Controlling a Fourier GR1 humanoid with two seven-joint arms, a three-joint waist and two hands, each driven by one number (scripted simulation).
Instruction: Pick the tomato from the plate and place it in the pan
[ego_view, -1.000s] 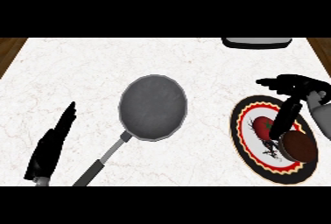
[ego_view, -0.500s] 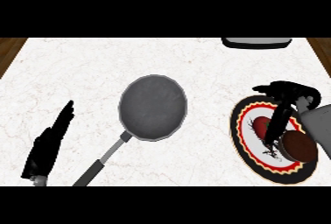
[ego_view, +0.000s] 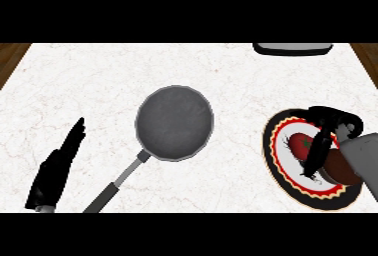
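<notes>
Since the earlier frame the right hand (ego_view: 330, 131) has dropped lower over the plate (ego_view: 284, 177), fingers now curling down beside the tomato (ego_view: 301, 144). Fingers are bent around it but closure isn't confirmed: no lift, tomato still sits on the plate at right of frame, partly hidden by a finger. A brown item (ego_view: 341, 166) lies just beside it, lower right. The pan (ego_view: 175, 123) is at centre, well apart to the left, handle running toward lower left. Left hand (ego_view: 59, 167) rests open at lower left. Judgement: close thumb and fingers across the tomato's widest part, avoid nudging the brown item, lift straight up before moving left.
</notes>
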